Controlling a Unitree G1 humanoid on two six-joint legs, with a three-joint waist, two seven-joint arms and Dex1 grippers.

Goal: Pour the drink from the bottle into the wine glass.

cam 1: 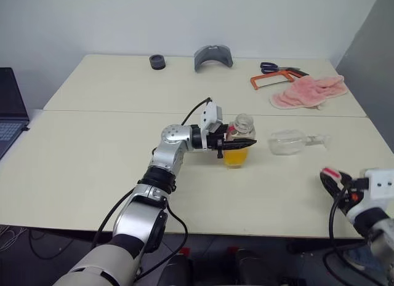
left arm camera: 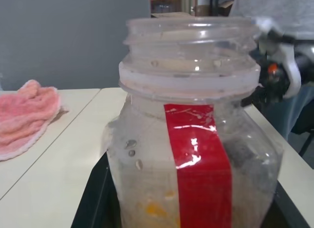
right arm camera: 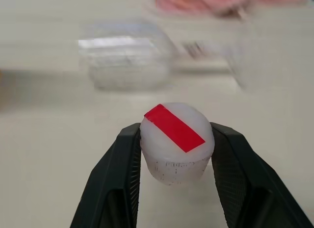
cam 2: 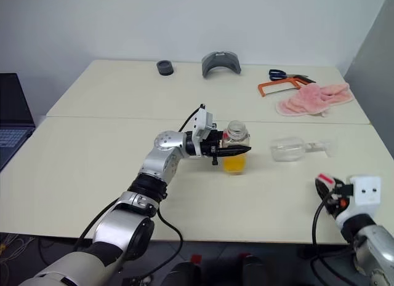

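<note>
The bottle (cam 1: 240, 138) is held upright and uncapped above mid-table, with the orange-yellow drink (cam 1: 236, 157) filling its lower part. My left gripper (cam 1: 235, 144) reaches in level from the left and is shut on the bottle's body; the red label strip (left arm camera: 198, 159) faces its wrist camera. The wine glass (cam 1: 289, 142) lies on its side just right of the bottle, stem pointing right. My right gripper (right arm camera: 176, 157) hovers low by the table's near right edge, shut on the white cap (right arm camera: 176, 139) with its red band. The same cap shows at the fingertips (cam 1: 330, 173).
A pink towel (cam 1: 309, 92), an orange hacksaw (cam 1: 271, 81) and scissors (cam 1: 271, 67) lie at the far right. A grey curved piece (cam 1: 213, 56) and a black ring (cam 1: 157, 62) sit at the back. A laptop (cam 1: 9, 114) is at the far left.
</note>
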